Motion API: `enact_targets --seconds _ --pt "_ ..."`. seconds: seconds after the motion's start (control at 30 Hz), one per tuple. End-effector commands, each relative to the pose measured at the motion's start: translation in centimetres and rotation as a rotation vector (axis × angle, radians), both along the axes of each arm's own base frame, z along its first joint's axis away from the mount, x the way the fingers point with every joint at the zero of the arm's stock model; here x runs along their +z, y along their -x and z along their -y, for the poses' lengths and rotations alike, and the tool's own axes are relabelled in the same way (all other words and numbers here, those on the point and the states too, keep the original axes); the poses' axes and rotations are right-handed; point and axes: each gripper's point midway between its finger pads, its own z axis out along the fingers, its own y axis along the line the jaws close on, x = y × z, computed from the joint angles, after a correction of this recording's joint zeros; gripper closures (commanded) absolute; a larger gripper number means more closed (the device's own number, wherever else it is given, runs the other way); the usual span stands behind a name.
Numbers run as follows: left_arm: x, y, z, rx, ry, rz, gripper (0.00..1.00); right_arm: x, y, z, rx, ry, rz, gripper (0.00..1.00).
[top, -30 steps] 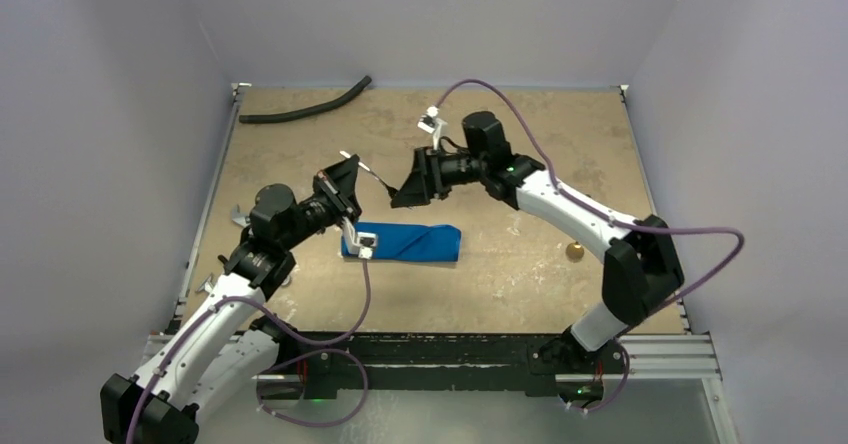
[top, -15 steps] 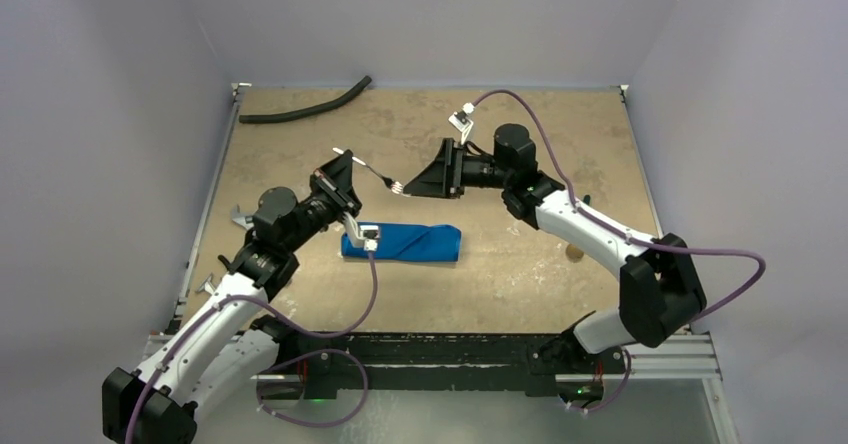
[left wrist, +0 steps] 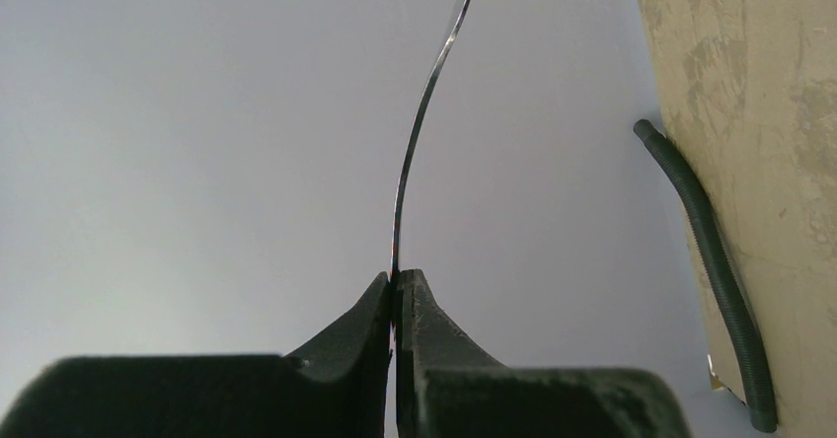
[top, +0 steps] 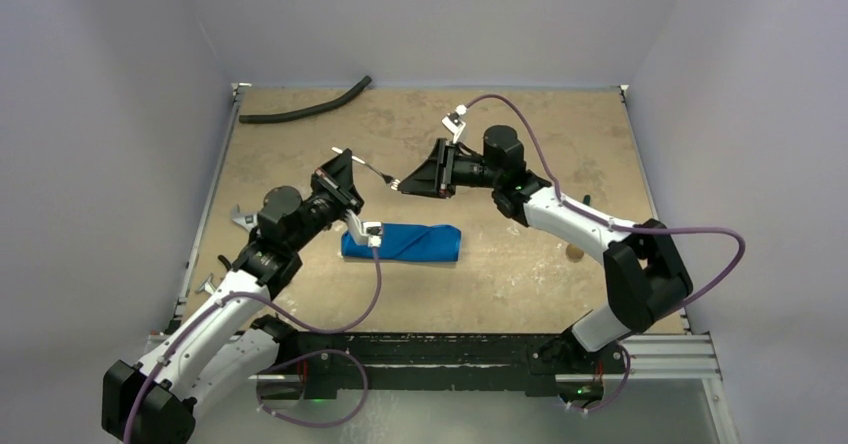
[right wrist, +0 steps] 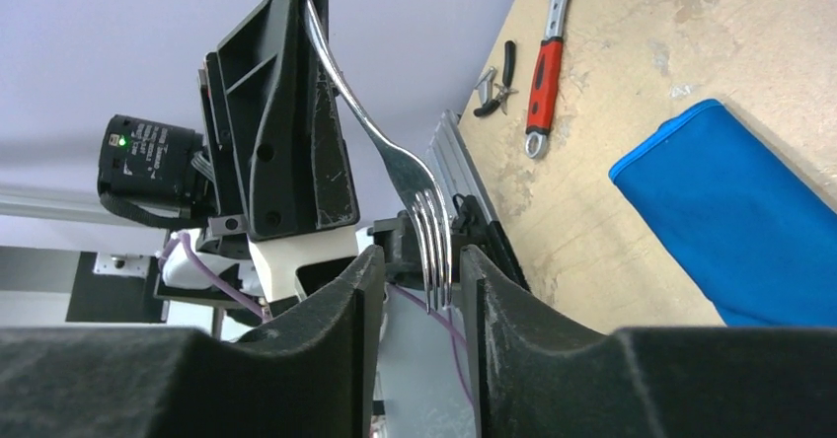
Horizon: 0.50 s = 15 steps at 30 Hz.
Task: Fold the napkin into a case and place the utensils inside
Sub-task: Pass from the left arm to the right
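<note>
Left gripper [top: 345, 167] is clamped shut on the fork [top: 375, 173] handle and holds it in the air above the table [top: 520, 134], tines pointing toward the right arm. In the left wrist view the jaws pinch the thin handle edge-on. Right gripper [top: 400, 185] is at the tine end. In the right wrist view its fingers [right wrist: 360, 280] sit on either side of the tines with a gap on both sides, so it is open and not gripping. Napkin [top: 405, 242] lies flat on the table, folded into a narrow blue oblong just below the fork and nearer the arm bases. Spoon [top: 574, 252] is on the table right of the napkin, well apart, partly hidden by the right arm. Hose [top: 305, 110] lies at the far left. Wrench [right wrist: 545, 63] and pliers [right wrist: 498, 78] are by the left edge.
</note>
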Motion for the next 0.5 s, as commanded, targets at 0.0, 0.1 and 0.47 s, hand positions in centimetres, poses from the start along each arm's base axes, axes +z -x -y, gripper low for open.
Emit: enact_targets --seconds 0.0,0.1,0.47 --pt "1.9 -0.3 -0.4 0.032 0.045 0.048 1.0 2.7 -0.3 -1.0 0.008 -0.051 0.073 0.68" --pt "1.7 -0.2 -0.4 0.031 0.043 0.042 1.0 3.4 -0.5 -1.2 0.002 -0.074 0.081 0.98" --pt "-6.9 2.2 -0.5 0.065 0.123 -0.547 0.39 1.0 -1.2 5.5 -0.106 0.069 0.089 1.0"
